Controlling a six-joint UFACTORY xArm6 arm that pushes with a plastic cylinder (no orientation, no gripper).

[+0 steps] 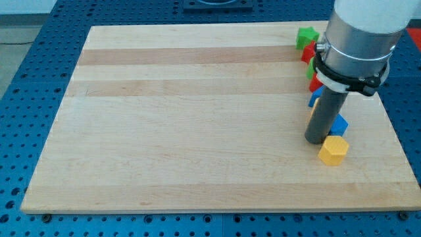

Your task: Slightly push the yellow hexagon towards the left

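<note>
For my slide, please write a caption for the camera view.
My tip rests just left of the yellow hexagon, below the blue block.

Readable text: none.
Wooden board point(197, 118): no print, label or number.
Blocks beside my tip point(316, 141): plain faces, no marks.
Arm housing above the board: no legible brand.

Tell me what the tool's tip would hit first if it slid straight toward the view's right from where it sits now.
Probably the yellow hexagon. My tip sits just off the hexagon's upper-left edge, with the blue block close on its right too. Which one it touches first is hard to judge, since depth is unclear from this single view.
</note>
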